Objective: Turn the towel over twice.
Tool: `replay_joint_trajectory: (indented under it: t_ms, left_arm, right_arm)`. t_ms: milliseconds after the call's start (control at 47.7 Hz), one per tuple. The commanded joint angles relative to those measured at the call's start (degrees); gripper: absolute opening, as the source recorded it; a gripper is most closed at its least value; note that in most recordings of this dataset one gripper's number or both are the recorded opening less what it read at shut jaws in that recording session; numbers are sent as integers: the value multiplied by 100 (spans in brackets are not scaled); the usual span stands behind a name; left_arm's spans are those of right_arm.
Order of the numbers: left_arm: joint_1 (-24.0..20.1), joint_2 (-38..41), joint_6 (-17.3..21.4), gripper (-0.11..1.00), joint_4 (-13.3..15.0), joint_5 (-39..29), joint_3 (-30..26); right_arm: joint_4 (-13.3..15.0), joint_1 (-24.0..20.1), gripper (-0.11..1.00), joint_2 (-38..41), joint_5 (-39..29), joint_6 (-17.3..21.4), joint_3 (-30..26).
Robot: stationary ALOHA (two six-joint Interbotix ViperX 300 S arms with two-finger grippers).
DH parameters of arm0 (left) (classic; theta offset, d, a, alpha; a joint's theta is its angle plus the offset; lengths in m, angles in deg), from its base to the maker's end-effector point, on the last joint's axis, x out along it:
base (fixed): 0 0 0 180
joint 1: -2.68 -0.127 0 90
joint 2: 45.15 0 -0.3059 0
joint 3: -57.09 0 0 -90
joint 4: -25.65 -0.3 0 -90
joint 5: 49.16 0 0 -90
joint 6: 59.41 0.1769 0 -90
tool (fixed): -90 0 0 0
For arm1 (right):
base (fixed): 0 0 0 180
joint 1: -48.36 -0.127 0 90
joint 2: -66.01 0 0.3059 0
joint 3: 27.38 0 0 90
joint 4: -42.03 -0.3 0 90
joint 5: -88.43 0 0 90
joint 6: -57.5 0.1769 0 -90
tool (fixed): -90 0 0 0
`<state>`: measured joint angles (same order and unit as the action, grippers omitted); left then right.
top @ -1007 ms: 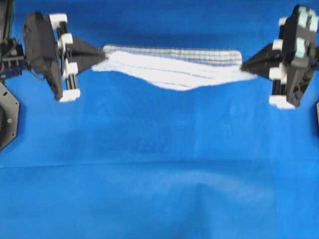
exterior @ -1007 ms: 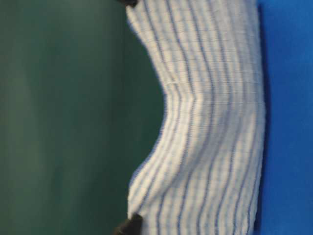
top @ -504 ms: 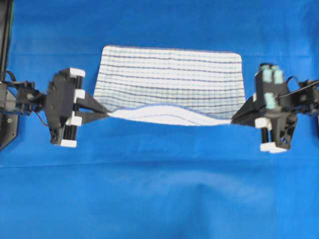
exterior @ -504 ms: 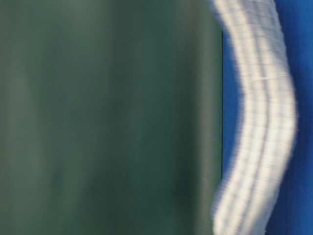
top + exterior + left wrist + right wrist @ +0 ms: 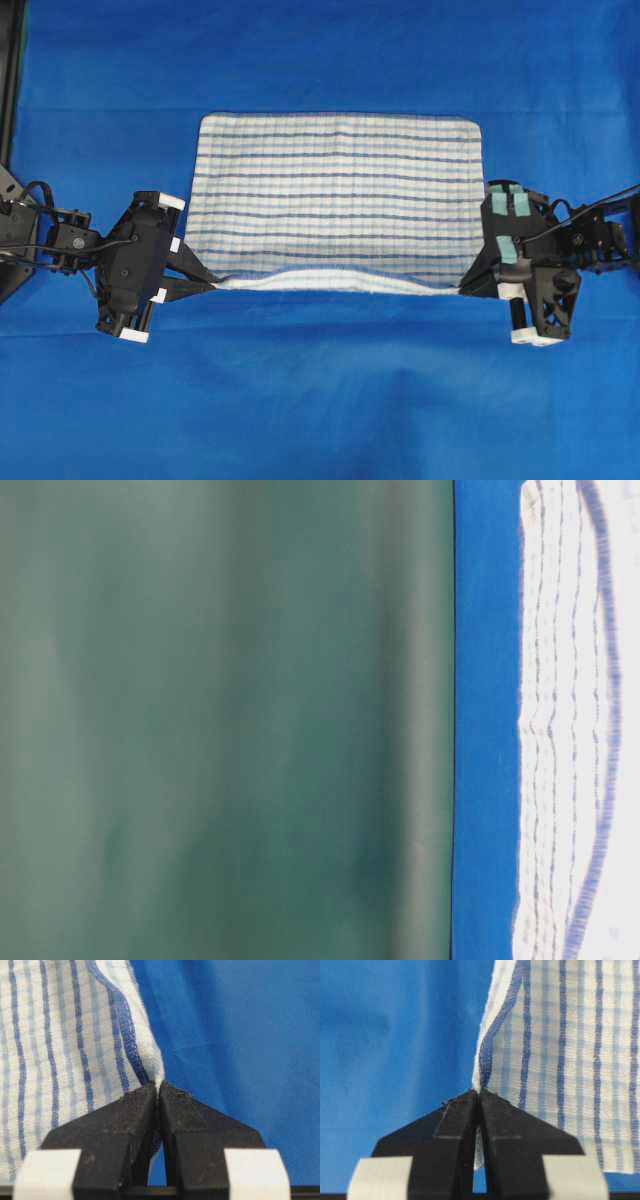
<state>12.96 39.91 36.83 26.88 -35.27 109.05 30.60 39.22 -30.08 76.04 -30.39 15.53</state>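
The white towel (image 5: pixel 335 195) with thin blue stripes lies spread on the blue sheet, its far edge flat and its near edge slightly raised between the two arms. My left gripper (image 5: pixel 214 283) is shut on the towel's near left corner (image 5: pixel 150 1067). Pinched in my shut right gripper (image 5: pixel 462 290) is the near right corner (image 5: pixel 485 1065). In each wrist view a strip of cloth shows between the closed black fingers (image 5: pixel 135 1110). The table-level view has the towel (image 5: pixel 565 730) lying low along the table top.
A plain blue sheet (image 5: pixel 320 400) covers the whole table, with a faint crease running across the near part. Black arm bases stand at the left edge (image 5: pixel 12 250) and the right edge (image 5: pixel 625 240). A dark green backdrop (image 5: pixel 220 720) stands behind the table.
Both grippers have drawn the held edge toward the near side and down. The towel went from hanging bunched between them to lying spread over the sheet.
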Motion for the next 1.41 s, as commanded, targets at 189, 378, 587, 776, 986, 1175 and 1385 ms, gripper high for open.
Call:
replay_joint_trajectory:
  t_ms: [189,378,587,776,986,1175,1385]
  left_arm:
    - [18,70,-9,1,0,-272,-158]
    - [26,501,35,3,0,-316,-290]
    - [26,677,88,36,0,-536,-448]
    - [26,668,79,48,0,-624,-457]
    - [26,580,44,55,0,-712,-563]
    - [26,246,44,64,0,-1107,-677]
    - [26,-387,35,64,0,-1380,-782]
  right_arm:
    - [-88,-105,3,501,299,0,-53]
    - [-105,-211,3,817,545,0,-53]
    - [-193,-220,3,826,536,0,-44]
    - [-193,-229,10,826,527,-9,-62]
    - [-176,-237,66,756,466,-26,-114]
    - [-123,-237,62,334,387,-35,-123]
    - [53,-167,63,-510,360,-53,-114]
